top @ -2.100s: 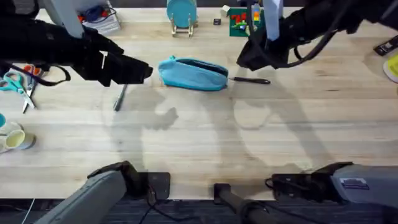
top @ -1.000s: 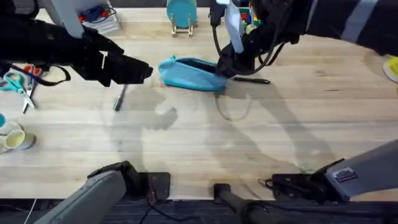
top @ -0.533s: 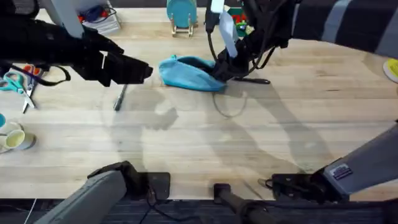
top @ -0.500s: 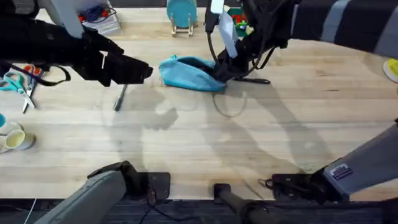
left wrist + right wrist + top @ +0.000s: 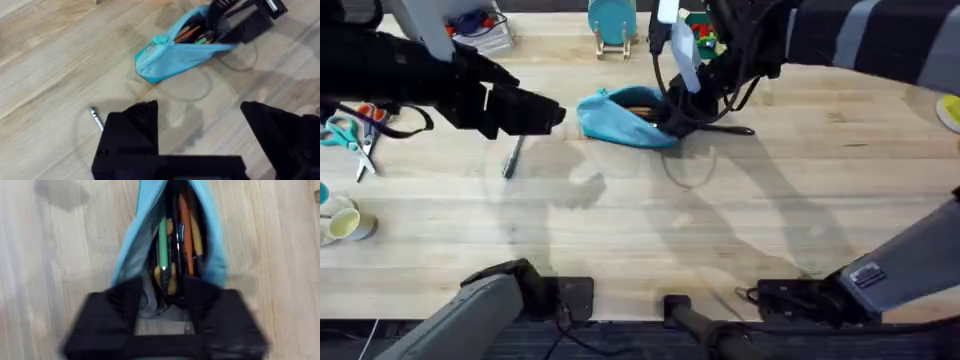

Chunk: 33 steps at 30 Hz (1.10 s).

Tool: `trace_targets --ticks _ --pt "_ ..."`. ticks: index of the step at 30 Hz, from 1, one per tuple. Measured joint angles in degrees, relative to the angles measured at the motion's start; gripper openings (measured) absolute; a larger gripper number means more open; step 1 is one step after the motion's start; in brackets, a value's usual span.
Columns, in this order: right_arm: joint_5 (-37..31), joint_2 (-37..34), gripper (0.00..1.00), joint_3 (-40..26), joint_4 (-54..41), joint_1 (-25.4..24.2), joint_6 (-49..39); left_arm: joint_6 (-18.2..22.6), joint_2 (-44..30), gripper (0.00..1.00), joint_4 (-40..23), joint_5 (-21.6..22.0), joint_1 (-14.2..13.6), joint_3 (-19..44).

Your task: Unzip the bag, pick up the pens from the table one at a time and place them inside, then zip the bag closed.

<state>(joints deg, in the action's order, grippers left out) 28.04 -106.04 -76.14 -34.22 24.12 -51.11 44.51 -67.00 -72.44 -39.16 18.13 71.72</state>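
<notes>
bag (image 5: 620,117) unzipped; both pens (image 5: 512,157) lie on counter (image 5: 640,230). left hand (image 5: 200,117) open, empty; right hand (image 5: 672,113) grip cannot be told.

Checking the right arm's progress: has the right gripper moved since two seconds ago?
Yes. The right gripper moved left, from above the black pen to the bag.

My worktop (image 5: 650,230) is pale wood planks with long straight grain, evenly lit, soft shadows lying across its middle. Clutter lines its far edge: a teal disc (image 5: 611,20) on a wooden stand, scissors (image 5: 350,135) and tape rolls (image 5: 342,225) at my left.
</notes>
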Motion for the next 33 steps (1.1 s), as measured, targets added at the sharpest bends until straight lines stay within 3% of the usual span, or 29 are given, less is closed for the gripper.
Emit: trace_targets --ticks 3,4,5,24,33 --pt "0.0 0.0 0.847 0.0 0.0 0.0 0.0 0.0 0.0 0.995 0.0 0.0 0.0 0.0" --pt "-0.1 0.0 0.953 0.0 0.0 0.0 -0.1 0.0 0.0 0.995 0.0 0.0 0.0 0.0" --pt "-0.2 0.0 0.985 0.0 0.0 0.0 -0.1 0.0 0.0 0.993 0.0 0.0 0.0 0.0" --pt "-0.2 0.1 0.997 -0.3 -0.1 0.1 3.6 0.0 0.0 0.995 0.0 0.0 0.0 0.0" --pt "-0.4 3.0 0.997 -5.6 -3.8 0.1 9.2 0.0 0.0 0.993 0.0 0.0 0.0 0.0"
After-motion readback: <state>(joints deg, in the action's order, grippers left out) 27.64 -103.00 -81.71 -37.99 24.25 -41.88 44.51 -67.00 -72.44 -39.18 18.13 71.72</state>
